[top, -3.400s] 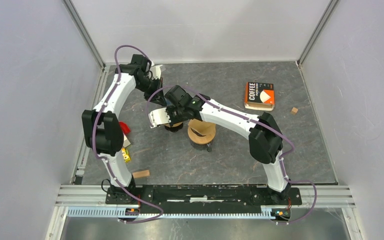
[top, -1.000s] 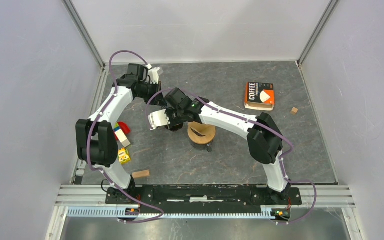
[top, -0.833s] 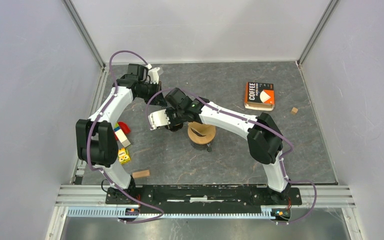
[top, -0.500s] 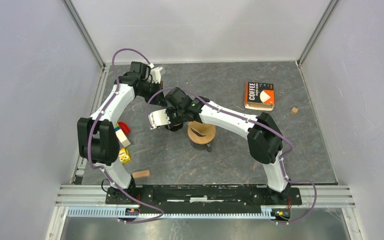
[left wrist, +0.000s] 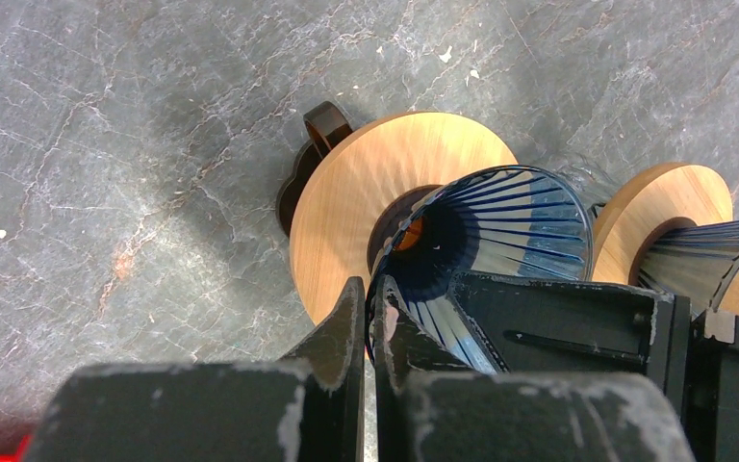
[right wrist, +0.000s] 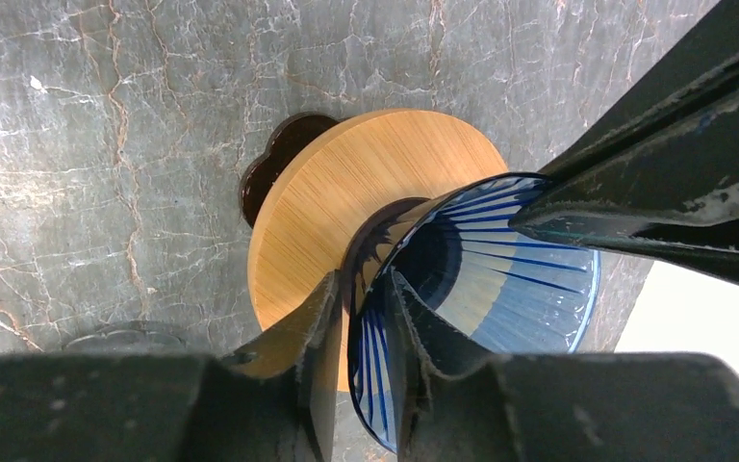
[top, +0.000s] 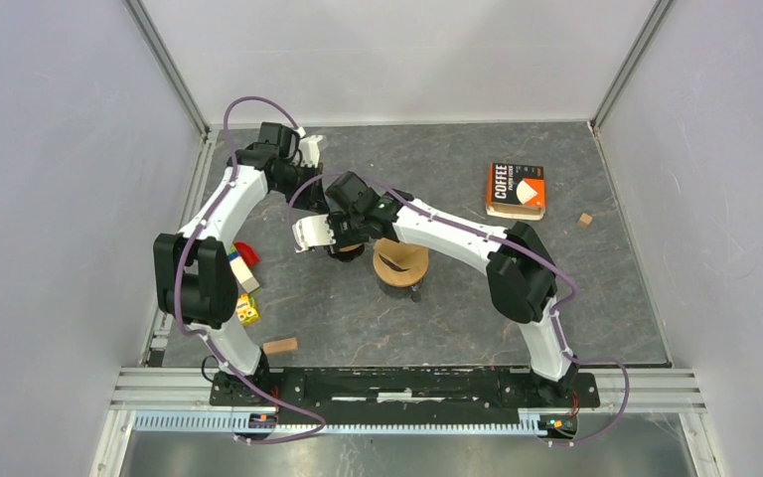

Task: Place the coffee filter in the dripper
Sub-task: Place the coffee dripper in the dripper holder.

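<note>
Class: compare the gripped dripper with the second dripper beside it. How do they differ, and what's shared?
The gripped dripper has the left gripper shut on its rim and the right gripper astride it; the second dripper stands free. From above, the first is mostly hidden under the right arm; the second is in plain view. Both have wooden collars and ribbed glass cones.

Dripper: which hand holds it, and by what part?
The left hand pinches the dripper by its glass rim. The right hand straddles the same rim; it is opening, not gripping.
</note>
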Controlling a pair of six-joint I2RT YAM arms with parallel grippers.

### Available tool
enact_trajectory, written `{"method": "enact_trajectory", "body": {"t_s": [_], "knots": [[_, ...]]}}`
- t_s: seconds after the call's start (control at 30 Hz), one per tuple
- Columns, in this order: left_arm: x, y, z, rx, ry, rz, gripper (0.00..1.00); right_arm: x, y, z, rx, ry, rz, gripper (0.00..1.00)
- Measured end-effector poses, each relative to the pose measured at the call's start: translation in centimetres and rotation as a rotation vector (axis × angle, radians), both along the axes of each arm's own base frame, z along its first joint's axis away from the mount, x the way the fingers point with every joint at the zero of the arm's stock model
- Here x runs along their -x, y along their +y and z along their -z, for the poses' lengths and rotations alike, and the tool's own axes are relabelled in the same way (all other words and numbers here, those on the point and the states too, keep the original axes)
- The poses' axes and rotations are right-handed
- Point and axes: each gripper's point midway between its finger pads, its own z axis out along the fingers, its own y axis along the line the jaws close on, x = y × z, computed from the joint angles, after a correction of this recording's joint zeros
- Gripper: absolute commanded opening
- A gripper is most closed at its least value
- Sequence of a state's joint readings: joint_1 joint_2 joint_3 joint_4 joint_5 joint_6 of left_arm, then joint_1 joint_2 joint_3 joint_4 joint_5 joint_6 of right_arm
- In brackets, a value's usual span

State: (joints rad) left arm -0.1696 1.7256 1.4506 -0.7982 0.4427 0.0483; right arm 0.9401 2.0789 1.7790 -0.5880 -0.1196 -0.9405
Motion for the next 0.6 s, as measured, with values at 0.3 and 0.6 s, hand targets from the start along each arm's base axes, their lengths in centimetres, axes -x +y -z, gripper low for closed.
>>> {"method": "enact_trajectory", "body": {"t_s": [0.3,0.6], "knots": [[0.0,0.1,0.0,0.0,0.002,-0.002,0.02,-0.2,-0.1,-0.5,-0.005,0.017,0.027,0.47],[0.6,0.4,-0.1,-0.009,0.029,-0.007,0.03,-0.3,0.0,-1.6,-0.023,0.022,0.041,0.58]]}}
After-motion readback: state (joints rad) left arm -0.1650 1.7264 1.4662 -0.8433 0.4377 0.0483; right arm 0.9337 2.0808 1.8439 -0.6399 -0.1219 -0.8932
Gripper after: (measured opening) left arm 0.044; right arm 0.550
